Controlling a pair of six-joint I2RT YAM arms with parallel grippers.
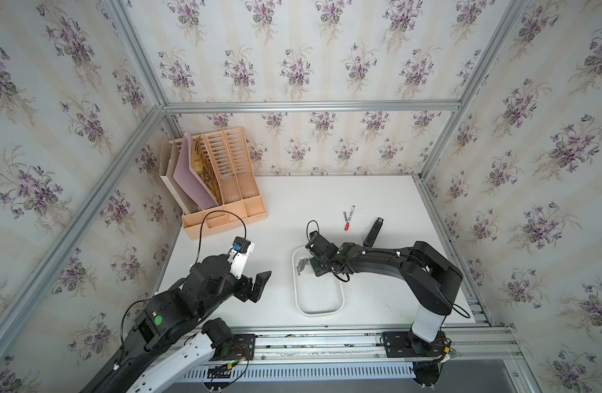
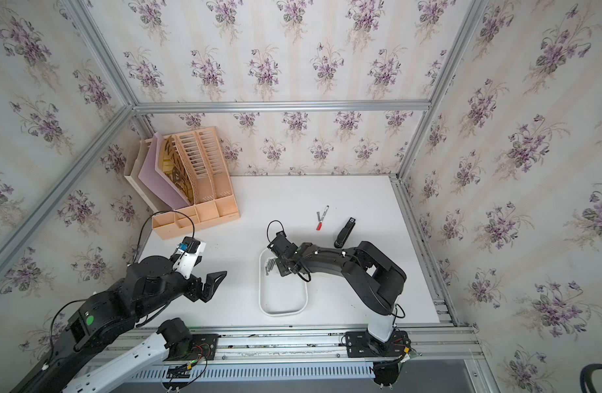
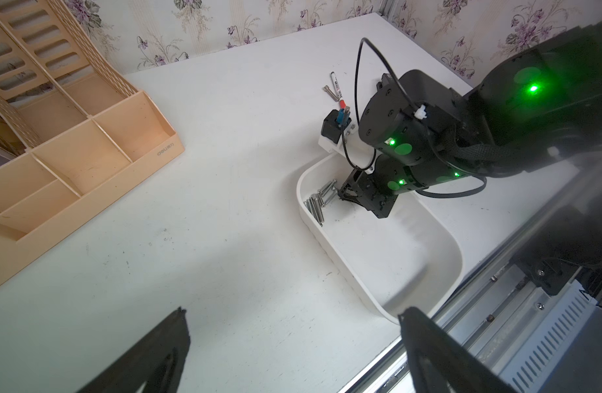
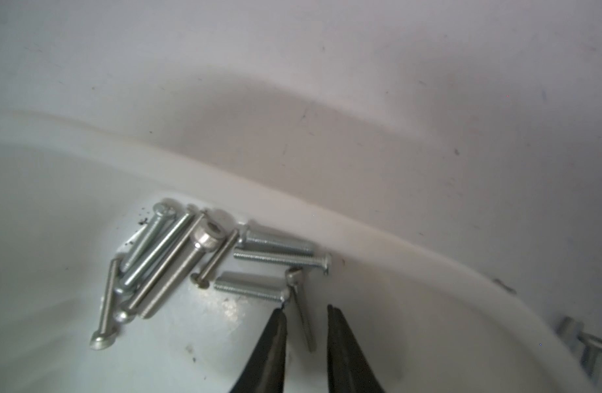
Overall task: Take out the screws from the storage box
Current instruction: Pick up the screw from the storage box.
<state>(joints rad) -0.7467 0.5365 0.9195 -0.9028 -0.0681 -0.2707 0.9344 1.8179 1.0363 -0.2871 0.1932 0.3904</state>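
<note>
nearest is the metal rail [image 1: 326, 342] that carries both arm bases. just past it, the left gripper [image 3: 294, 311] hangs over the bare white table [image 1: 279, 211]. its two fingers are spread wide with nothing between them, and it is well apart from the box.

to its right the shallow white box [image 1: 318, 294] lies lengthwise on the table, its near half bare. the screws [image 4: 190, 258] are heaped in the box's far left corner against the curved wall, several lying across one another.

the right gripper [image 4: 306, 308] is down inside that far end, just beside the heap. its fingers are a little spread and stand on either side of one screw [image 4: 303, 320]. a gap shows on each side of the shaft, so nothing is pinched. one fingertip [image 4: 280, 318] is at the head of a neighbouring screw; i cannot tell whether they touch.

in the right wrist view two more screws [image 4: 568, 326] lie outside the box's rim.

farther back on the table is a red-and-white marker [image 1: 349, 217] with a lone screw [image 1: 344, 216] just beside it. a black stapler [image 1: 374, 233] lies near them to the right.

in the far left corner stands a peach file organizer [image 1: 231, 190] holding a pink folder [image 1: 194, 177]. flowered wallpaper [image 1: 326, 143] is behind it all.
</note>
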